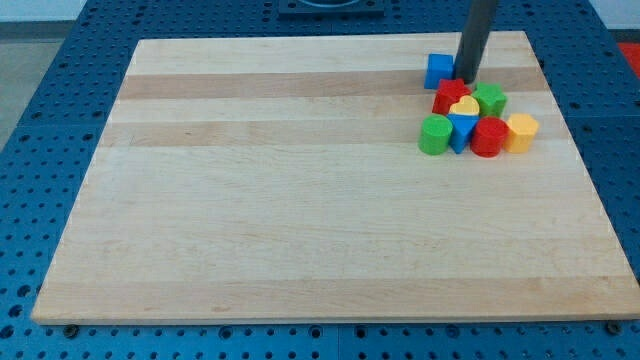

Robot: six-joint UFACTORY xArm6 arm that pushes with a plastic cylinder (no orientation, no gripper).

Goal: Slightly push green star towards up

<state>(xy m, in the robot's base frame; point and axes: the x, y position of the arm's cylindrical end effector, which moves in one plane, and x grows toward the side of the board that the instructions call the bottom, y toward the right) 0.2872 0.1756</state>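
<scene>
The green star [490, 99] sits at the upper right of a tight cluster of blocks near the view's upper right. My tip [466, 78] rests on the board just above the cluster, up and to the left of the green star, beside the blue cube [438, 70]. Below the tip lie a red block [450, 95] and a yellow heart [464, 106].
The cluster also holds a green cylinder [434, 134], a blue block [461, 130], a red cylinder [488, 137] and a yellow block [521, 131]. The wooden board [300, 200] lies on a blue perforated table; its top edge is close above the tip.
</scene>
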